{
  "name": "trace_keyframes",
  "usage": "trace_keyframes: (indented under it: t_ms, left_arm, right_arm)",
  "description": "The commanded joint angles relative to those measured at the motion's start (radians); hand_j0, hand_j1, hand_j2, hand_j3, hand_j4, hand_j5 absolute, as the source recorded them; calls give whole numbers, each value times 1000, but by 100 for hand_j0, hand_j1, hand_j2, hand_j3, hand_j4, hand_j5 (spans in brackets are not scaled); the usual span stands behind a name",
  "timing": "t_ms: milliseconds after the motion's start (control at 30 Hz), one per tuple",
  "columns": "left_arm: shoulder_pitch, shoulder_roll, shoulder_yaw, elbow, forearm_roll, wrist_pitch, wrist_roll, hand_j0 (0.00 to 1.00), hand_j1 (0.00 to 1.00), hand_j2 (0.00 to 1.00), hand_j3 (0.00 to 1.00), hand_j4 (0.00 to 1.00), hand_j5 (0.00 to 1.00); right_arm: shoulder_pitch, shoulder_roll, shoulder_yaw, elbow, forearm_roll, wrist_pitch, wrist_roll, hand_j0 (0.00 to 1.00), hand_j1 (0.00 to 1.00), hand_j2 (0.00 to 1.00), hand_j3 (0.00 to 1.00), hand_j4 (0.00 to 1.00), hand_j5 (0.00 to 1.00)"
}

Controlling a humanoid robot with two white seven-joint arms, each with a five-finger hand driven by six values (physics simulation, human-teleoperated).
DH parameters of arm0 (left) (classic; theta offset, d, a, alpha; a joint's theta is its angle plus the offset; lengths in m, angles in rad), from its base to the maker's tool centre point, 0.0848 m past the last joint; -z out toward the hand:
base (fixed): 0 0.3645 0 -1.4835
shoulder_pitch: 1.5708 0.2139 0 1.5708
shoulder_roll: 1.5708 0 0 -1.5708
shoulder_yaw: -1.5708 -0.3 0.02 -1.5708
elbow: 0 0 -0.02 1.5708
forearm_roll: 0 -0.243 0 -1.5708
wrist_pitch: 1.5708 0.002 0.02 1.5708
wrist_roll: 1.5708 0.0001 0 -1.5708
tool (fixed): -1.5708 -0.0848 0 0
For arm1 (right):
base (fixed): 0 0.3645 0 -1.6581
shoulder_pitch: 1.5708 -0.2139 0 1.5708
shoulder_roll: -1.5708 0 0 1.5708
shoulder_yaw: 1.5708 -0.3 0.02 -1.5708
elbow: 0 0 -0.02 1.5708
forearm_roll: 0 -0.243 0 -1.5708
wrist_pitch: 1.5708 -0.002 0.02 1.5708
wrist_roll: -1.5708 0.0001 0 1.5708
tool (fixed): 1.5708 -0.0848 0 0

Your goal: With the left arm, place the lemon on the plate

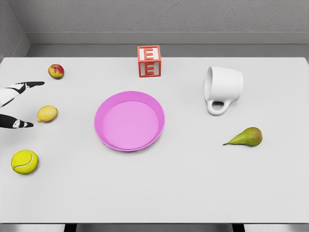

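While the tennis ball (24, 161) sits nearest us at the table's (193, 188) left front, we reach in from the left edge with our left hand (17, 104), of which only two dark-tipped fingers (30, 84) show, spread well apart and holding nothing. The lemon (47, 113) lies between those two fingers and just ahead of their tips, still on the tabletop and not yet touched as far as we can make out. The pink plate (129, 121) waits empty to the lemon's right, near the middle of the table, with bare surface between the two. To do this step well, we judge that we should push the hand a little further in so the fruit sits deep between the fingers, close on its rounded middle rather than its pointed end, and lift clear before swinging right, keeping away from the tennis ball below and the apple (56, 71) beyond. The release ought to come low over the plate's floor so the lemon does not roll over the rim. A pear (246, 137) lies at the right, a white mug (223, 87) on its side behind it, and a red letter block (148, 61) stands at the far edge. Our palm, thumb and remaining fingers are cut off by the frame's left border, so how the whole hand is shaped stays unknown; our right arm is out of view.
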Motion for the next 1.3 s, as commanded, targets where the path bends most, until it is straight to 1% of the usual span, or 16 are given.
trace_keyframes:
  t_ms: [0,300,333,367,433,500,600,667,767,800,867,1000,1033,1100,1167,1267]
  left_arm:
    - [0,-3,-1,-8,8,2,0,100,100,100,100,100,100]
    - [2,-21,12,-3,-5,2,-13,100,100,100,100,100,100]
    - [2,-24,7,-3,-11,2,-16,100,100,100,100,100,100]
    - [0,-35,2,0,-42,2,-16,100,100,100,100,100,100]
    - [-11,-21,-30,9,-86,2,-13,100,100,100,100,100,100]
    - [-20,16,-93,9,-85,2,-4,100,100,100,100,100,100]
    - [-34,66,-111,43,-86,2,-5,100,100,100,100,100,100]
    - [-51,76,-111,45,-92,2,-8,100,100,100,100,100,100]
    - [-97,62,-117,43,-166,2,-11,100,100,100,100,100,100]
    - [-110,59,-136,42,-190,2,-11,100,100,100,100,100,100]
    - [-143,50,-174,43,-207,2,-11,100,100,100,100,100,100]
    - [-155,36,-182,43,-256,2,-13,100,100,100,100,100,100]
    - [-156,31,-195,43,-269,2,-13,100,100,100,100,100,100]
    - [-163,-6,-211,60,-273,2,-13,100,100,100,100,100,100]
    - [-176,-27,-214,60,-322,2,-13,100,100,100,100,100,100]
    - [-181,-26,-215,63,-327,2,-13,100,100,100,100,100,100]
  right_arm:
    - [0,0,0,0,1,0,-2,100,100,100,100,100,100]
    - [5,0,2,-3,0,-2,4,100,100,100,100,100,100]
    - [5,0,2,-1,0,-2,4,100,100,100,100,100,100]
    - [5,0,0,-1,0,-2,4,100,100,100,100,100,100]
    - [5,0,2,-1,0,-2,4,100,100,100,100,100,100]
    - [5,0,0,-1,0,-2,4,100,100,100,100,100,100]
    - [5,0,0,-1,0,-2,4,100,100,100,100,100,100]
    - [5,0,0,-1,0,-2,4,100,100,100,100,100,100]
    - [5,0,0,-1,0,-2,4,100,100,100,100,100,100]
    - [5,0,0,-2,0,-2,4,100,100,100,100,100,100]
    - [5,0,0,-1,0,-2,4,100,100,100,100,100,100]
    - [5,0,0,-1,0,-2,4,100,100,100,100,100,100]
    - [5,0,0,-1,0,-2,4,100,100,100,100,100,100]
    - [5,0,0,-1,0,-2,4,100,100,100,100,100,100]
    - [5,0,0,-1,0,-2,4,100,100,100,100,100,100]
    - [5,0,0,-1,0,-2,4,100,100,100,100,100,100]
